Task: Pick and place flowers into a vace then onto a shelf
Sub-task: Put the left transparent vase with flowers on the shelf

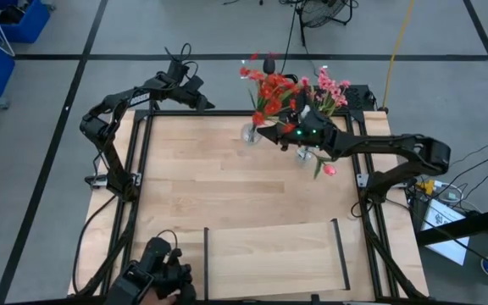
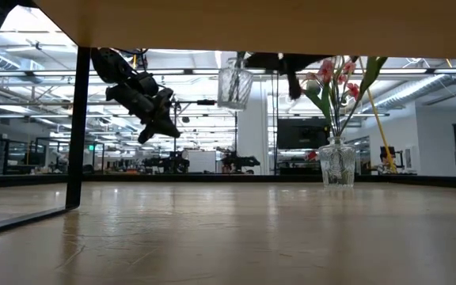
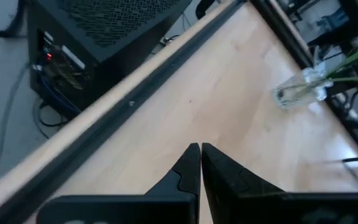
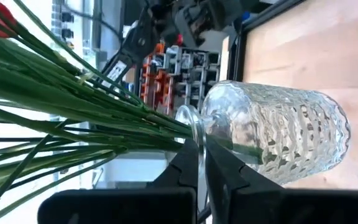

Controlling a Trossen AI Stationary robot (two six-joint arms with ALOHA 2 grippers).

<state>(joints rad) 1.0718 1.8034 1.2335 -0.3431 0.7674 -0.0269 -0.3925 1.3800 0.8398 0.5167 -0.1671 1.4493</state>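
Note:
A clear ribbed glass vase [image 1: 251, 133] holds the red flowers [image 1: 269, 89] and hangs above the table's far middle. My right gripper [image 1: 267, 132] is shut on it. In the low view this vase [image 2: 234, 85] floats upright, well off the tabletop. A second glass vase [image 2: 337, 162] with pink flowers [image 1: 330, 89] stands on its base just to the right. A pink-red tulip bud [image 1: 329, 169] shows beside it. My left gripper [image 1: 207, 104] hovers shut near the far left rail, holding nothing. The shelf [image 1: 269, 254] lies at the near edge. My right gripper pinches the vase's rim [image 4: 193, 127] at its mouth, right beside the green stems [image 4: 73, 118] that come out of it. The fingers [image 4: 225, 168] reach in about level from the table's right side. The vase is lifted clear of the table and stays roughly upright.
Black frame rails [image 1: 142, 161] run along the table's sides. The shelf's thin black uprights [image 1: 339, 250] stand at its two short ends. Bare wood [image 1: 227, 186] lies between the vases and the shelf. A black device [image 1: 155, 275] sits at the near left corner.

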